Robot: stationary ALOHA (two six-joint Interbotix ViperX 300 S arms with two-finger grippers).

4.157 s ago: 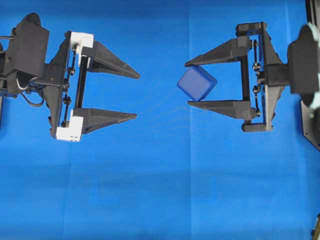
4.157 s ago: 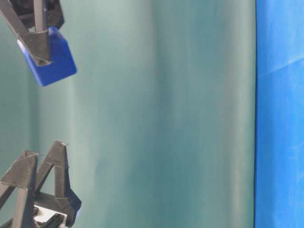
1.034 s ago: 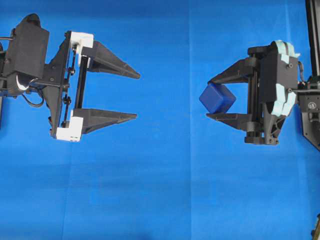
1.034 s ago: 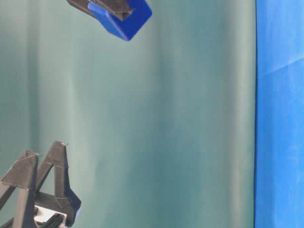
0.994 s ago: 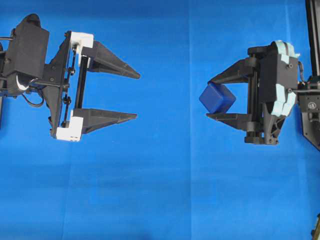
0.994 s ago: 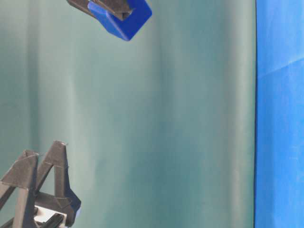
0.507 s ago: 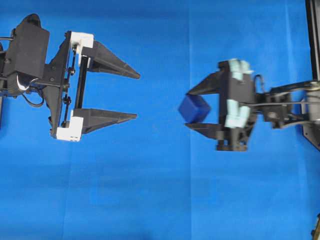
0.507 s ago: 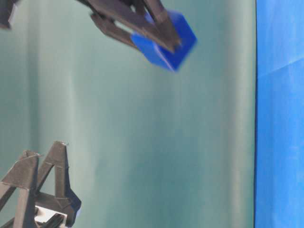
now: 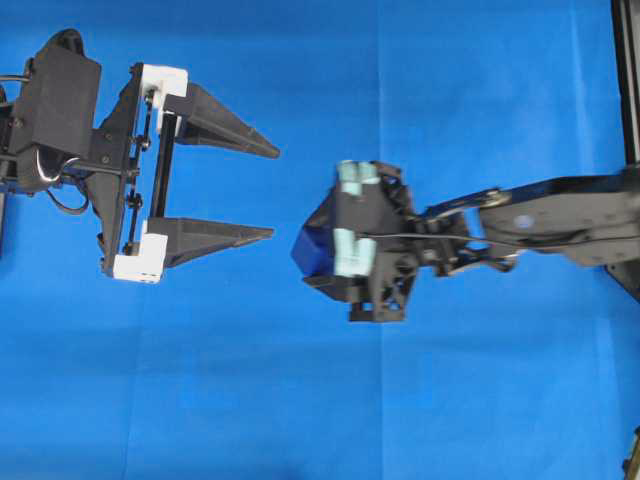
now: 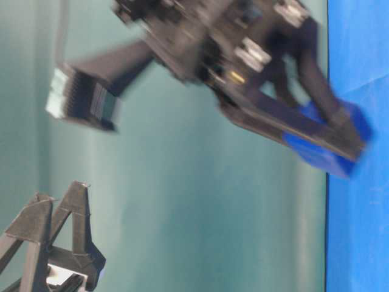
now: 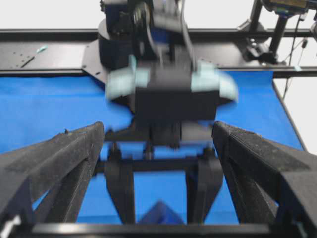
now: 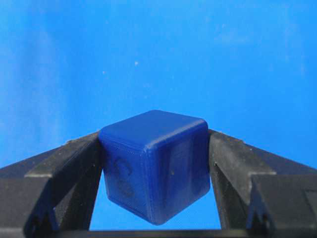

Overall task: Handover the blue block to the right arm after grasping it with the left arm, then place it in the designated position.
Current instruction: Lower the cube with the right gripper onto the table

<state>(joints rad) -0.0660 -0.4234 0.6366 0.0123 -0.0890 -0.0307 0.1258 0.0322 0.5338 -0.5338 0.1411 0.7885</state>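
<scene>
The blue block (image 9: pixel 308 248) is clamped between the fingers of my black and pale teal right gripper (image 9: pixel 312 255), which points down over the middle of the blue cloth (image 9: pixel 450 400). In the right wrist view the block (image 12: pixel 158 168) sits corner-down between both fingers of the right gripper (image 12: pixel 154 144), above the cloth. In the blurred table-level view the block (image 10: pixel 340 143) is close to the cloth. My left gripper (image 9: pixel 275 193), with white brackets, is open and empty at the left, its tips a short way from the block. The left wrist view shows its open fingers (image 11: pixel 74 153) and the block's corner (image 11: pixel 159 217).
A black frame rail (image 9: pixel 625 80) runs along the right edge. The left wrist view shows black frame rails (image 11: pixel 49 54) beyond the cloth. A green backdrop (image 10: pixel 182 213) fills the table-level view.
My right gripper has carried the block left from the right side toward the middle, pitched downward and dropped toward the cloth. The left gripper has stayed still and open.
</scene>
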